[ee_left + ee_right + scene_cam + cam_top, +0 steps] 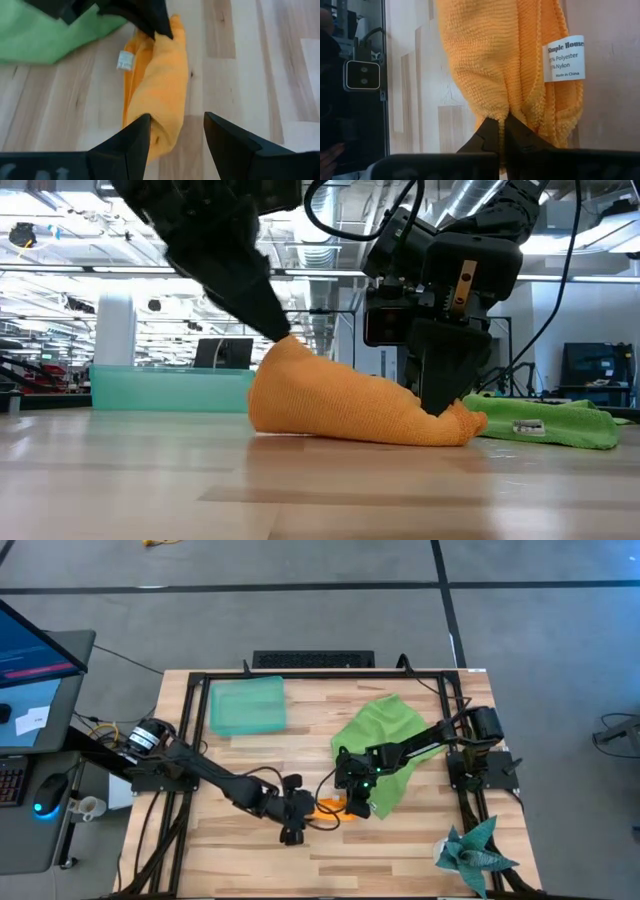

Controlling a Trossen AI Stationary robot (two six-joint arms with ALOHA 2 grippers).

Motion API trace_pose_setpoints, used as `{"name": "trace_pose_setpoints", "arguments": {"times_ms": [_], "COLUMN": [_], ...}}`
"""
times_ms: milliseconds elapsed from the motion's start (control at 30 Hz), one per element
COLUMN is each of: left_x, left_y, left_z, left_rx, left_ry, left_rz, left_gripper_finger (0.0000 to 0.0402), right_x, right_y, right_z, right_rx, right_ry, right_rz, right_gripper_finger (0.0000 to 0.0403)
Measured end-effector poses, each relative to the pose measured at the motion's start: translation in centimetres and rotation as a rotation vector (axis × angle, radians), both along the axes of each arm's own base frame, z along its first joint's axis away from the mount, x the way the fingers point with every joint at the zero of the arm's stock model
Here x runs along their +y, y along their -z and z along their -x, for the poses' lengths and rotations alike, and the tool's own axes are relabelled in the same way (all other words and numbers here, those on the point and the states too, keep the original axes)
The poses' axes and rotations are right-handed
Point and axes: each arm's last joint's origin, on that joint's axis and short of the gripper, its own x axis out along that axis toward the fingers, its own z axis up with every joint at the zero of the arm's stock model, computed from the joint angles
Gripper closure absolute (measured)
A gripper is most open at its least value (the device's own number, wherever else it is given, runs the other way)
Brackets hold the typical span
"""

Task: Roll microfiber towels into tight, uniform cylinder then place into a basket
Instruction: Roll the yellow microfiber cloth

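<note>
The orange microfiber towel (pixel 330 807), loosely rolled into a cone, lies on the table (pixel 250 860) between my two grippers. Its right end is low and its left end (pixel 285 365) stands taller. My right gripper (pixel 502 120) is shut on the right end. At the left end my left gripper (pixel 175 125) is open, its fingers on either side of that end. The green towel (pixel 385 740) lies spread behind my right arm. The teal basket (pixel 247 705) stands at the far left of the table. My left gripper comes slanting down from the table's left. One finger (pixel 140 127) lies against the side of the roll's left end (pixel 157 135); the other finger stands clear of it. The end rests on the table. My right gripper pinches the roll's right end (pixel 507 107) between its two fingertips, several bunched layers. The fingers slant down from the table's right side. That end (pixel 455 425) lies low on the table, and the roll widens away from the fingers.
A spiky teal star-shaped object (pixel 475 852) sits at the near right corner. A black frame (pixel 200 730) runs along the table's left, far and right edges. Bare wood lies along the near edge, below the orange roll.
</note>
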Motion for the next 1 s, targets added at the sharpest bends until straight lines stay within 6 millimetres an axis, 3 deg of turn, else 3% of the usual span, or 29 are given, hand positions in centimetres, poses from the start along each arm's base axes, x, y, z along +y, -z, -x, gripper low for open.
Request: {"name": "trace_pose_setpoints", "arguments": {"times_ms": [200, 533, 700, 1000], "left_x": [-1.0, -1.5, -0.4, 0.4], "left_y": [-0.4, -0.9, 0.9, 3.4], "left_z": [0.6, 0.0, -0.2, -0.8], "left_rx": [-0.029, -0.108, -0.064, -0.008], "left_ry": [-0.022, 0.097, 0.066, 0.027], "left_rz": [-0.026, -0.071, -0.082, -0.060], "left_gripper_finger": [0.0226, 0.0226, 0.0234, 0.0304], "right_x": [0.0, 0.0, 0.1, 0.1], "right_y": [0.0, 0.0, 0.0, 0.0], "right_z": [0.0, 0.0, 0.0, 0.0], "right_rx": [0.002, 0.006, 0.005, 0.007], "right_ry": [0.002, 0.005, 0.003, 0.003], "right_rz": [-0.001, -0.003, -0.001, -0.001], "right_gripper_finger": [0.0386, 0.0387, 0.0387, 0.0384]}}
